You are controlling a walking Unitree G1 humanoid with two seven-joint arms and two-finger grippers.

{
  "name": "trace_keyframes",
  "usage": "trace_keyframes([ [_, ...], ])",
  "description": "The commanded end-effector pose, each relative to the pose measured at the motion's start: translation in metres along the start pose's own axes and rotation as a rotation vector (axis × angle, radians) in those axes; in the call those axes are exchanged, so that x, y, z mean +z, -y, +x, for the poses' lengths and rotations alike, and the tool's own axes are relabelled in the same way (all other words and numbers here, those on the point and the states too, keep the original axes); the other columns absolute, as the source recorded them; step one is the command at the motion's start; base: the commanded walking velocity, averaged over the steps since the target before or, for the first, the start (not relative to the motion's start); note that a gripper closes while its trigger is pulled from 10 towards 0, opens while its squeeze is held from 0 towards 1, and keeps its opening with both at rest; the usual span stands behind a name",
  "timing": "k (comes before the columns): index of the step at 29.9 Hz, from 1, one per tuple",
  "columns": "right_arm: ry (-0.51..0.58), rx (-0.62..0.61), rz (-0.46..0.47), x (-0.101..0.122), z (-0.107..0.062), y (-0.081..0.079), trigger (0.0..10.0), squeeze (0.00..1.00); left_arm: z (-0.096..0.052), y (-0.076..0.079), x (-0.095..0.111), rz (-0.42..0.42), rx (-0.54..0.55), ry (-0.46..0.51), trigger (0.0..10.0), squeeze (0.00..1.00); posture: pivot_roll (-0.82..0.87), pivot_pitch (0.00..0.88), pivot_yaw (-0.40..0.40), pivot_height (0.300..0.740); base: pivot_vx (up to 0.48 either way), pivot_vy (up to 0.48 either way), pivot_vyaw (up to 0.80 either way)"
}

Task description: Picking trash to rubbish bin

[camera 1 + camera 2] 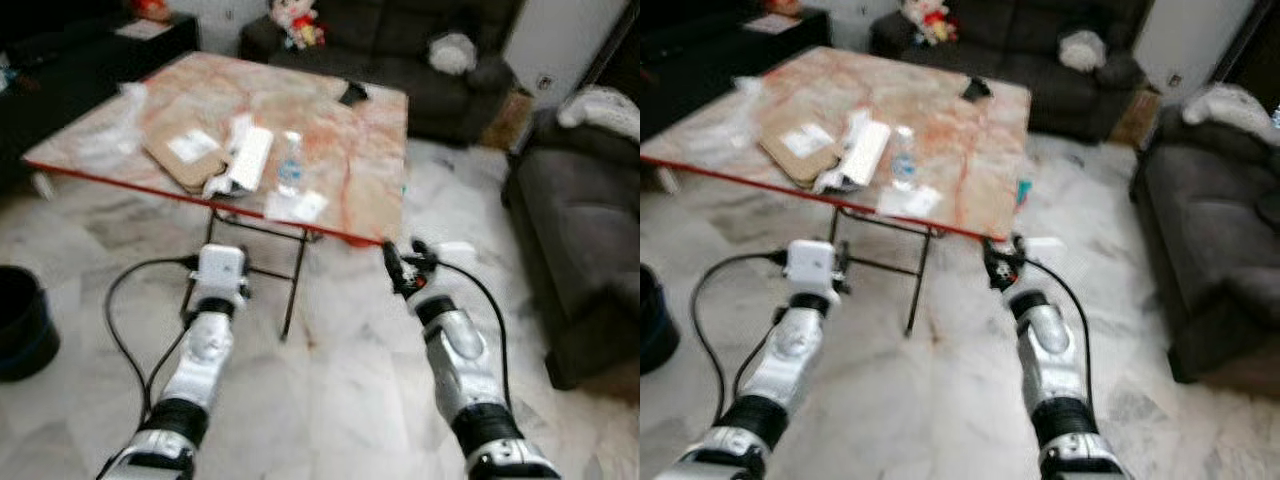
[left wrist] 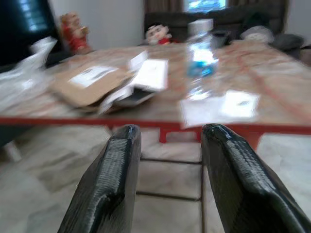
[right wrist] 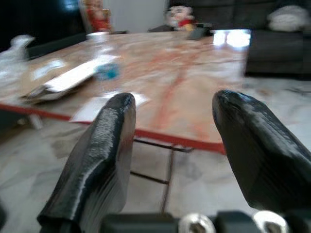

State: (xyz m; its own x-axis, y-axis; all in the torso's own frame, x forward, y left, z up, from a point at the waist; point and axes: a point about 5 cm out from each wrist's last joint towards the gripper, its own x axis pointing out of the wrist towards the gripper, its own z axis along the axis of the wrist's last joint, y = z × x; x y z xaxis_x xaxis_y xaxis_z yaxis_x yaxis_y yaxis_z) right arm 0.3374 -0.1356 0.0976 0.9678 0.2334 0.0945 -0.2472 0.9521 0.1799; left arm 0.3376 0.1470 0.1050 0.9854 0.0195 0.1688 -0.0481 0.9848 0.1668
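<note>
Trash lies on the marble-topped table (image 1: 360,190): a clear plastic bottle (image 1: 290,165), a brown cardboard envelope (image 1: 185,150), a white package (image 1: 247,160), a flat white sheet (image 1: 296,206) near the front edge, and a crumpled clear bag (image 1: 122,118) at the left. A black bin (image 1: 20,320) stands on the floor at far left. My left gripper (image 2: 167,133) is open and empty, held just above the height of the table's red edge in front of the bottle (image 2: 201,60). My right gripper (image 3: 172,104) is open and empty, near the table's front right corner.
Metal table legs (image 1: 295,280) stand just beyond the left gripper. A dark sofa (image 1: 400,40) with a plush toy (image 1: 297,22) runs along the back. A dark armchair (image 1: 580,220) stands at the right. A small black object (image 1: 352,94) lies on the table's far side.
</note>
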Motion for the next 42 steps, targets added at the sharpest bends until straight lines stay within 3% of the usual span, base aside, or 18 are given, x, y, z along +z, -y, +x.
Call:
trace_keyframes([
  [1, 0.003, -0.041, -0.013, 0.003, -0.004, 0.015, 10.0, 0.00, 0.003, 0.018, 0.009, -0.011, -0.049, 0.025, 10.0, 0.00, 0.14, 0.000, -0.144, 0.740, 0.349, 0.000, 0.00],
  [14, -0.003, -0.024, -0.036, 0.003, -0.005, 0.013, 10.0, 0.00, 0.004, 0.019, 0.014, -0.002, -0.057, 0.042, 10.0, 0.00, 0.14, 0.000, -0.144, 0.740, 0.354, 0.000, 0.00],
  [23, 0.004, -0.019, -0.003, 0.003, -0.005, 0.011, 10.0, 0.00, 0.004, 0.019, 0.015, 0.005, -0.057, 0.046, 10.0, 0.00, 0.14, 0.000, -0.143, 0.740, 0.353, 0.000, 0.44],
  [42, 0.010, 0.005, -0.023, 0.003, -0.006, 0.009, 10.0, 0.00, 0.006, 0.018, 0.020, 0.013, -0.055, 0.066, 10.0, 0.00, 0.15, 0.000, -0.141, 0.740, 0.352, 0.000, 0.37],
])
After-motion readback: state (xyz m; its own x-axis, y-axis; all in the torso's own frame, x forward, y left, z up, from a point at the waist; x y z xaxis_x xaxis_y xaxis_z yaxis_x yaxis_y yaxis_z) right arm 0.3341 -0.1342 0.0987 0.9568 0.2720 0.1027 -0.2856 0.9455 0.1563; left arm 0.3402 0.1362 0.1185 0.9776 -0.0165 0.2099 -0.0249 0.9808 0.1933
